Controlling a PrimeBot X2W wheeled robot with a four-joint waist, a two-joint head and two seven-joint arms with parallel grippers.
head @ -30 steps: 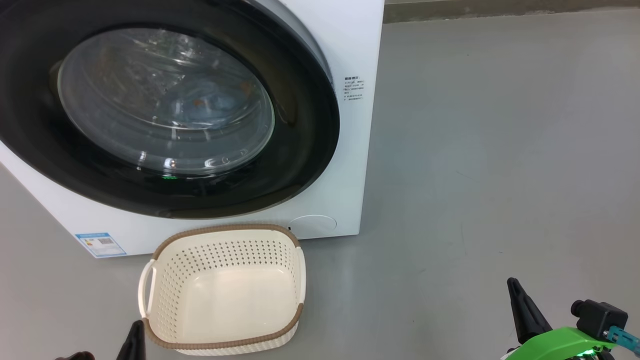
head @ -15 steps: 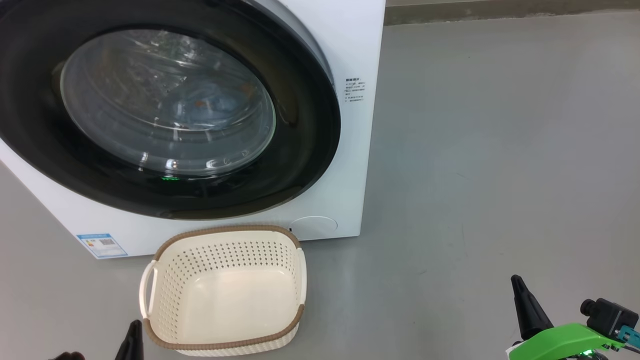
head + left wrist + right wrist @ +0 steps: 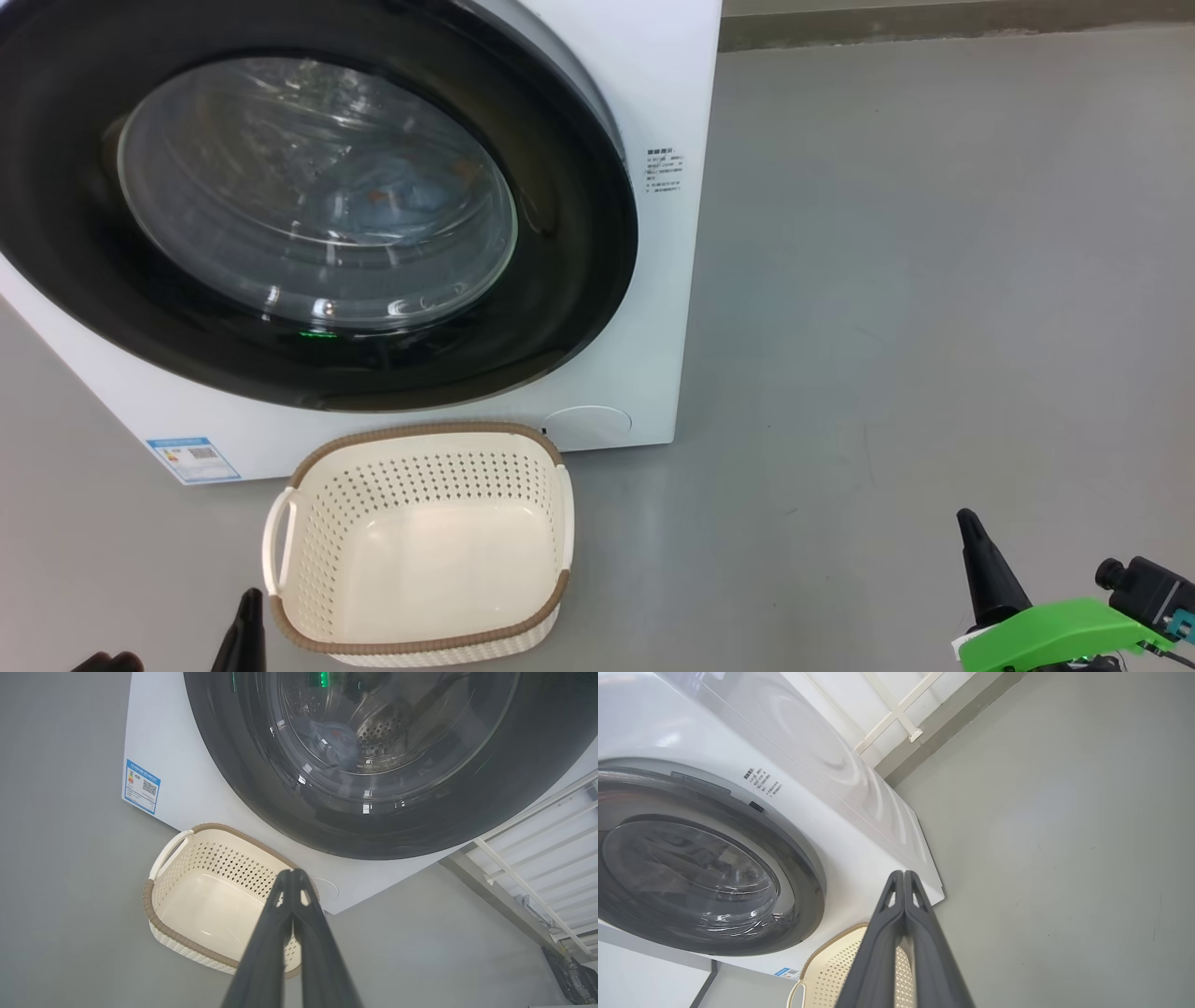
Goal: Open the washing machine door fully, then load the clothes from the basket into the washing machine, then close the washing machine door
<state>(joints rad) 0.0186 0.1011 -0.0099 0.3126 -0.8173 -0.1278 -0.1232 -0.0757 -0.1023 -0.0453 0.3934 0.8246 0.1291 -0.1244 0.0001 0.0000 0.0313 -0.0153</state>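
The white washing machine (image 3: 658, 308) stands at the upper left. Its glossy black washing machine door (image 3: 569, 233) lies flat against the front, closed. Through the glass I see the light blue clothes (image 3: 401, 191) with orange marks inside the drum, and the clothes (image 3: 334, 742) show again in the left wrist view. The cream basket (image 3: 420, 427) sits on the floor before the machine with nothing in it. My left gripper (image 3: 247, 630) is shut just left of the basket; its tips (image 3: 292, 875) meet. My right gripper (image 3: 976, 551) is shut far to the right, empty, over bare floor.
Grey floor spreads to the right of the machine up to a dark baseboard (image 3: 934, 21). A blue label (image 3: 191, 459) marks the machine's lower left corner. A white railed frame (image 3: 537, 858) stands beside the machine in the left wrist view.
The head view has drifted slightly down and right. My right arm has stayed about where it was. Both grippers stay shut and the door stays closed.
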